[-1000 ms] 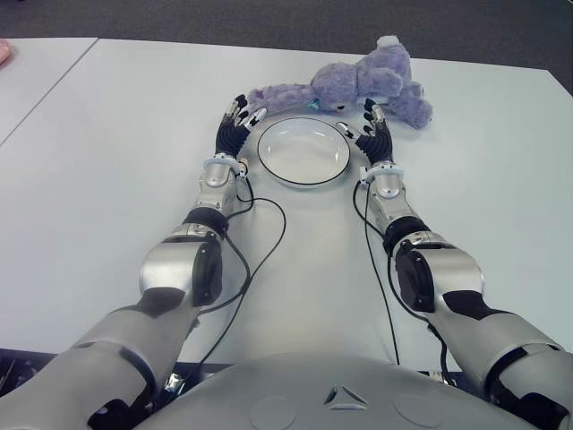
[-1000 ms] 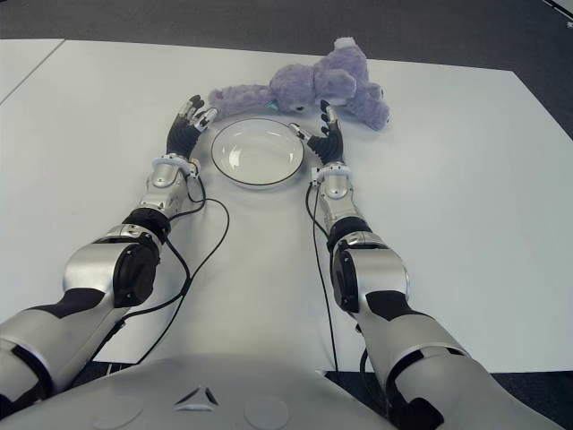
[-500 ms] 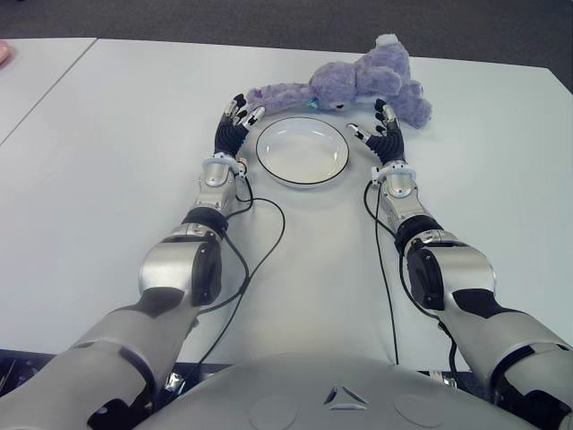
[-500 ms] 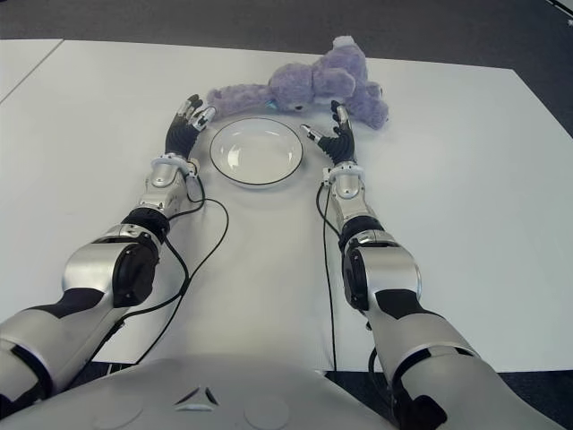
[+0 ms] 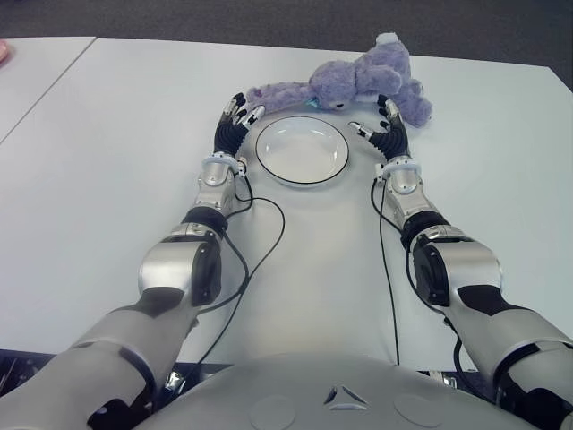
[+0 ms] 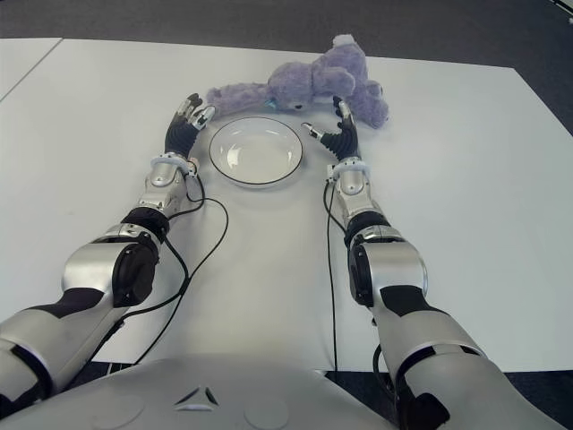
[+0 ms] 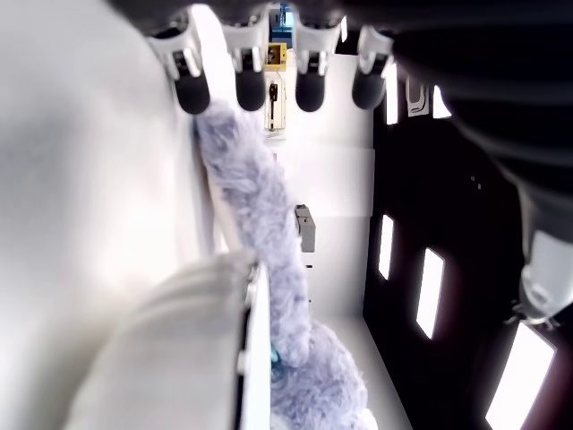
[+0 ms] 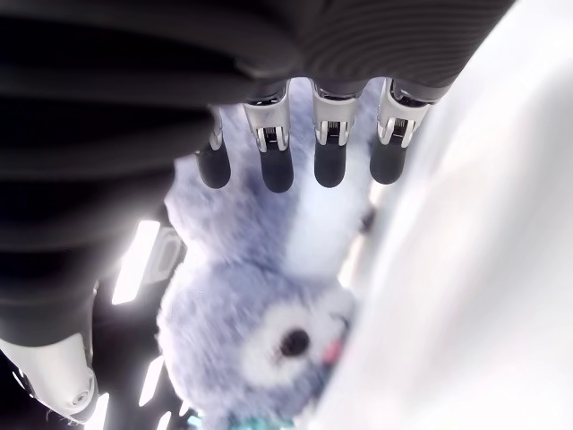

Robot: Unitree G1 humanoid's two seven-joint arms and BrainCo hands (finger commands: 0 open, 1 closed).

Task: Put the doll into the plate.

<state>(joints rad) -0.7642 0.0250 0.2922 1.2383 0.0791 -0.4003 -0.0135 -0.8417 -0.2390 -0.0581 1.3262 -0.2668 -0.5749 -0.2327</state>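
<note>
A: Left hand [image 5: 235, 121], upper centre-left?
B: Fingers spread, holding nothing; tips at the end of the doll's long limb, contact perhaps, hard to judge.
A: Plate [image 5: 302, 150]?
B: White, empty, on the table [image 5: 116, 152], between both hands.
A: Doll [image 5: 358, 82]?
B: Purple plush, lying above the plate, outside it.
A: Right hand [image 5: 387, 125]?
B: Fingers extended, empty, just below the doll.
</note>
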